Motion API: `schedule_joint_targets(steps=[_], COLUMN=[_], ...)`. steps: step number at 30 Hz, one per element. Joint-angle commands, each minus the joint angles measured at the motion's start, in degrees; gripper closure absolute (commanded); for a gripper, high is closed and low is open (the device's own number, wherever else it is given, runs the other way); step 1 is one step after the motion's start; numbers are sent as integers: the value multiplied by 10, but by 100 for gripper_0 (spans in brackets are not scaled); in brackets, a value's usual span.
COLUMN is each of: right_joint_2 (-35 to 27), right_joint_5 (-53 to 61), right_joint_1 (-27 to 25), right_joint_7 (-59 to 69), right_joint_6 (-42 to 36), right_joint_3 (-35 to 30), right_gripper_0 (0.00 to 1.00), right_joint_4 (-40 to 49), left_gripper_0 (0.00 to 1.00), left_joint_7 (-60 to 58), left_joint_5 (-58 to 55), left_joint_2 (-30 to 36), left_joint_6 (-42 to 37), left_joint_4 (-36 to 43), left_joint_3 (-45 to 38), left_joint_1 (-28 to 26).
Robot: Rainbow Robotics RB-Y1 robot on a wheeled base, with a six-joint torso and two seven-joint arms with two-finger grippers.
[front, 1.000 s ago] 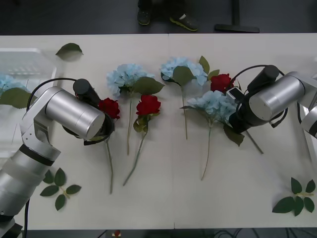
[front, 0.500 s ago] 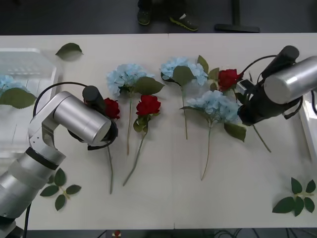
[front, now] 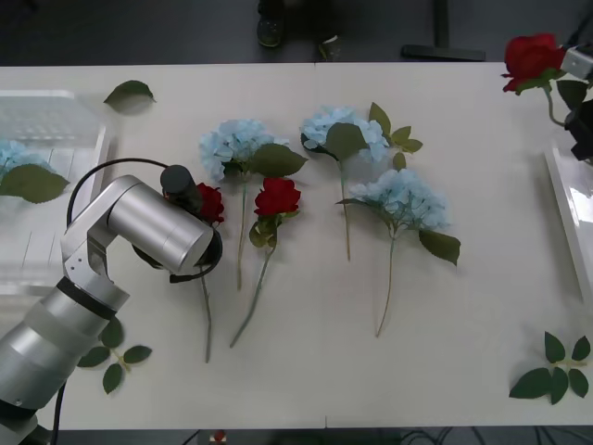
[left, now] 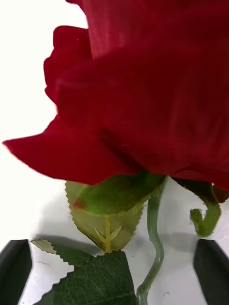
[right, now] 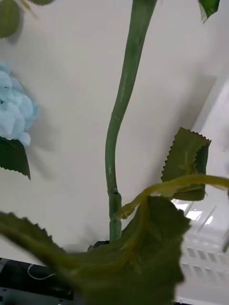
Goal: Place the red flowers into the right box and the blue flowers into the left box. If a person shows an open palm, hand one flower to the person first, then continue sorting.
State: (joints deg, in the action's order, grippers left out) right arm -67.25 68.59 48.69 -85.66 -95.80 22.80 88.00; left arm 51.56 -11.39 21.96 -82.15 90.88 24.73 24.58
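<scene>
My right gripper is shut on the green stem of a red flower, held in the air at the table's far right corner, above the right box. My left gripper is open, its black fingers either side of the stem just under another red flower lying on the table. A third red flower lies beside it. Three blue flowers lie mid-table. One more blue flower rests in the left box.
Loose green leaf sprigs lie near the front left and front right, and a single leaf lies by the left box. Long stems stretch toward the table's front edge.
My right gripper has lifted its red flower from beside the rightmost blue flower and carried it far right, over the right box. The left arm has shifted slightly closer to its rose.
</scene>
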Motion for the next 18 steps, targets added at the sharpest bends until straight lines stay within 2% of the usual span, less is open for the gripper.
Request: schedule_joint_targets(steps=[1,5,10,12,13,14,15,18], right_joint_2=[-55,-83,-109,-114,-116,-117,-117,-115], right_joint_5=[8,21,27,30,30,32,33,30], right_joint_1=[14,14,14,14,14,15,15,15], right_joint_7=[11,2,-64,-106,-128,-163,-176,-237], right_joint_6=[3,14,51,68,76,93,99,133], right_joint_3=[3,6,9,9,8,9,9,10], right_gripper_0=[100,100,100,100,100,100,100,100], right_joint_4=[-8,-66,-173,-220,-243,-281,-296,-368], left_gripper_0=[32,45,56,65,76,96,99,100], left_joint_7=[-11,-9,-12,-13,-13,-14,-15,-13], left_joint_5=[11,15,25,25,26,26,26,27], left_joint_2=[-3,-3,-3,-3,-3,-3,-3,-3], left_joint_6=[1,1,2,2,2,2,2,2], left_joint_4=[8,8,8,8,8,8,8,7], left_joint_3=[7,11,21,22,22,22,22,25], left_joint_1=[-1,-1,-1,-1,-1,-1,-1,-1])
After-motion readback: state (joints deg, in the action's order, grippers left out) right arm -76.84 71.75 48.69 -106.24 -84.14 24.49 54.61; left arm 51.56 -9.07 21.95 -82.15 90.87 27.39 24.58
